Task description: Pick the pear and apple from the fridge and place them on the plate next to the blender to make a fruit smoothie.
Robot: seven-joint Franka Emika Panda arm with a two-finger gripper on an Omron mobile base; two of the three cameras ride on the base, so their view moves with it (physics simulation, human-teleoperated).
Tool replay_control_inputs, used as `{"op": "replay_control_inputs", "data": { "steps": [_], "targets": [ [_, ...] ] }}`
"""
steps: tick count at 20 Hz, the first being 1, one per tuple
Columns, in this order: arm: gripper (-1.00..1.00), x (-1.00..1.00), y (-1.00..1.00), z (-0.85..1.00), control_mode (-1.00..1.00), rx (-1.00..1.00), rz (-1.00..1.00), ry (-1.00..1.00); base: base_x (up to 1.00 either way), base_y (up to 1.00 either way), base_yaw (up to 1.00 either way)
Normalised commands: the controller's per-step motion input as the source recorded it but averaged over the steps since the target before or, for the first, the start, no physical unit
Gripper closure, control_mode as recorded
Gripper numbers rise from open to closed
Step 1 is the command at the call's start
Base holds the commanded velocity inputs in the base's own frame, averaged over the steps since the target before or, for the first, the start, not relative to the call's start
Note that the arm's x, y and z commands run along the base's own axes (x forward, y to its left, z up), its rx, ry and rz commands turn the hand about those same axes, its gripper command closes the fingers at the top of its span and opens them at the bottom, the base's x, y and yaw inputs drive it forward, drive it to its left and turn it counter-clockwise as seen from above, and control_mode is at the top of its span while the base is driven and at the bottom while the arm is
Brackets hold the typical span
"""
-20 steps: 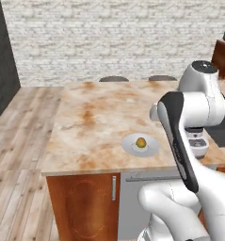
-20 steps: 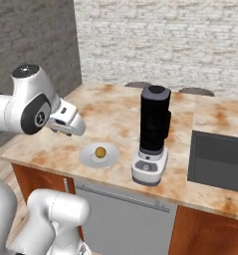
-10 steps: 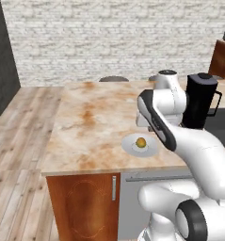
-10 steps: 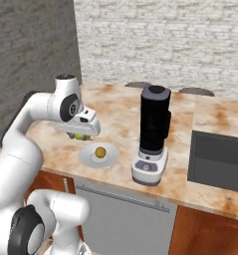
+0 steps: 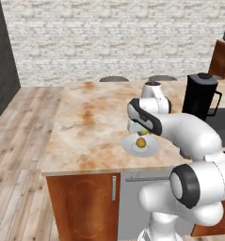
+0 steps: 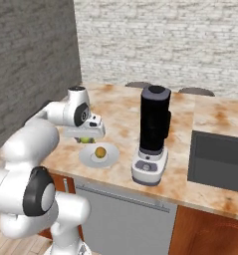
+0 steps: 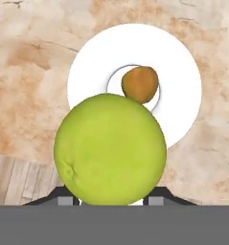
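Apple (image 7: 110,148), round, firm and slick, is gripped across its middle by the claw (image 7: 111,198); plate (image 7: 180,67) lies below.

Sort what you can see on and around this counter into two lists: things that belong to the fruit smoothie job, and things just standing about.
Part of the job:
- green apple, held in the closed fingers above the plate
- brownish pear, already lying on the plate
- white plate
- black blender, beside the plate

Just standing about:
- dark sink, set in the counter
- chair backs, behind the counter
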Motion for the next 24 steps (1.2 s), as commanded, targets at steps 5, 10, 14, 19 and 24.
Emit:
{"op": "replay_control_inputs", "data": {
  "steps": [5, 10, 14, 19, 24],
  "targets": [
    [1.00, 0.50, 0.20, -0.69, -1.00, 0.00, 0.11, -0.06, 0.00, 0.00, 0.00],
    [1.00, 0.55, 0.04, -0.64, -1.00, 0.00, 0.09, -0.01, 0.00, 0.00, 0.00],
    [-1.00, 0.39, -0.01, -0.35, -1.00, -0.01, 0.01, -0.06, 0.00, 0.00, 0.00],
    [-1.00, 0.08, 0.00, -0.01, -1.00, 0.00, -0.01, -0.03, 0.00, 0.00, 0.00],
    [-1.00, -0.54, 0.00, 0.59, -1.00, 0.00, -0.02, -0.26, 0.00, 0.00, 0.00]
  ]
}}
